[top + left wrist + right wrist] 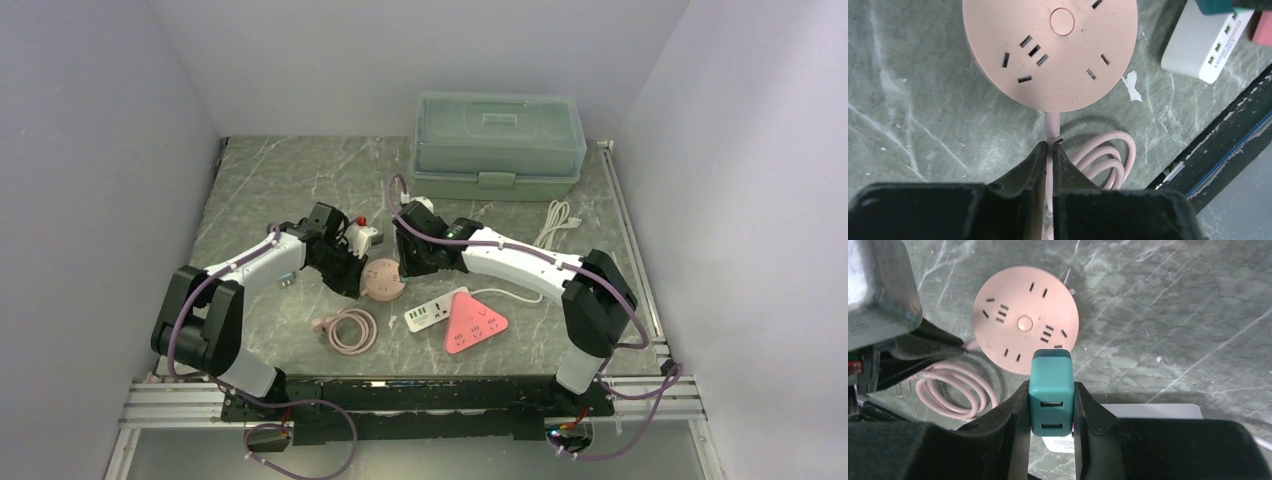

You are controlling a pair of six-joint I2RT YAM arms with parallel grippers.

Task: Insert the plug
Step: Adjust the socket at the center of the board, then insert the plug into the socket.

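Observation:
A round pink power strip [384, 279] lies flat on the marble table, its sockets facing up; it also shows in the left wrist view [1050, 50] and the right wrist view [1025, 320]. My left gripper [1049, 145] is shut on the strip's pink cable [1051, 127] just left of the disc. My right gripper [1051, 390] is shut on a teal USB charger plug [1051, 392], held above the right edge of the disc. The plug's prongs are hidden.
The coiled pink cable [350, 328] lies in front of the strip. A white power strip [428, 312] and a pink triangular one [475, 325] lie to the right. A green lidded box [498, 143] stands at the back, a white cable [556, 224] beside it.

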